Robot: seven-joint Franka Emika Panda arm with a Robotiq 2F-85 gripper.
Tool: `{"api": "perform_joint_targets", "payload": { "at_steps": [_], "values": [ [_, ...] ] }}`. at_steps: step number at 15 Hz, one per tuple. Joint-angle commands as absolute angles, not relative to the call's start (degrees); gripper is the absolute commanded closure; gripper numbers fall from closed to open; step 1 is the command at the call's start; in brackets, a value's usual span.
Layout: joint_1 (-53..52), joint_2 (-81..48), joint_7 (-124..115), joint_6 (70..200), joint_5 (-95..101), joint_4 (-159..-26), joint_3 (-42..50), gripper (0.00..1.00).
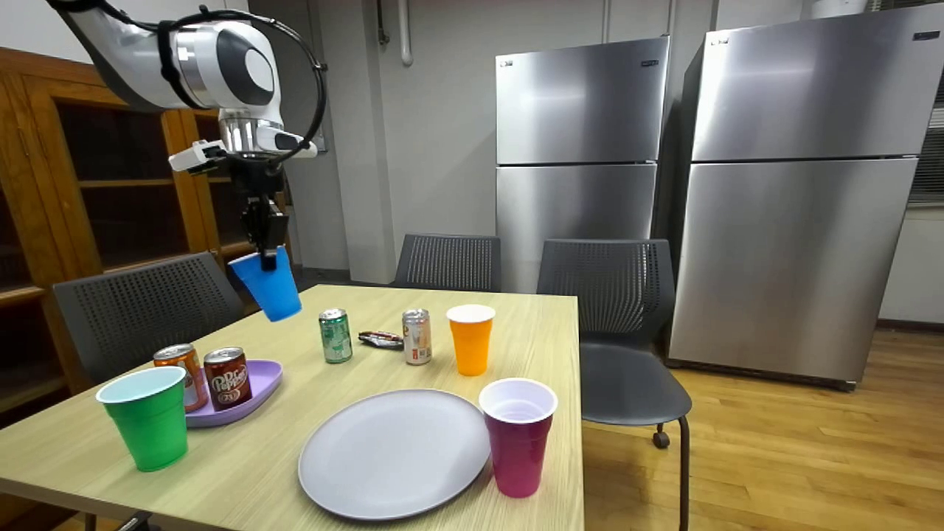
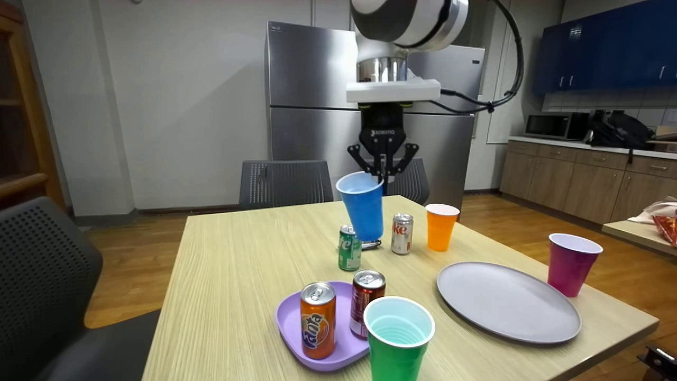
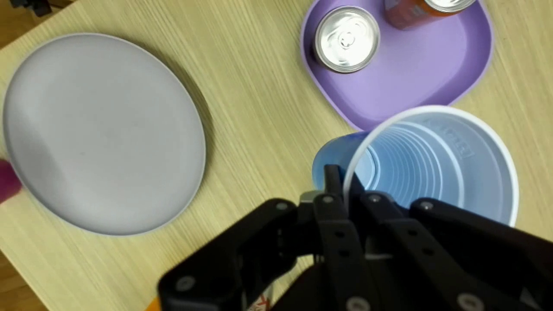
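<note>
The end effector (image 3: 344, 185) is pinching the blue plastic cup (image 2: 365, 214) by its rim (image 3: 432, 109) above the worktop (image 2: 238, 264); lifting is looking done, placing seemingly remaining.

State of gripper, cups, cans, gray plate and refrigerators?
Blue cup: tilted, held aloft
Gripper: shut on that cup's rim
Green cup: upright
Orange cup: upright
Magenta cup: upright
Fanta can: upright
Dr Pepper can: upright
Green can: upright
Silver can: upright
Gray plate: lying flat
Refrigerators: shut
</note>
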State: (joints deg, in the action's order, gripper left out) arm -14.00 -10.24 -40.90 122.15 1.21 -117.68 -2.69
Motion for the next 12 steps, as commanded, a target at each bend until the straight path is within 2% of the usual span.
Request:
{"api": "perform_joint_targets", "payload": {
  "at_steps": [1,12],
  "values": [
    [-10.40,-5.75,-39.53,124.31,-0.93,-124.75,-2.64,0.99],
    [-3.55,-4.13,-40.36,127.20,-2.61,-133.85,0.90,0.99]
  ]
}}
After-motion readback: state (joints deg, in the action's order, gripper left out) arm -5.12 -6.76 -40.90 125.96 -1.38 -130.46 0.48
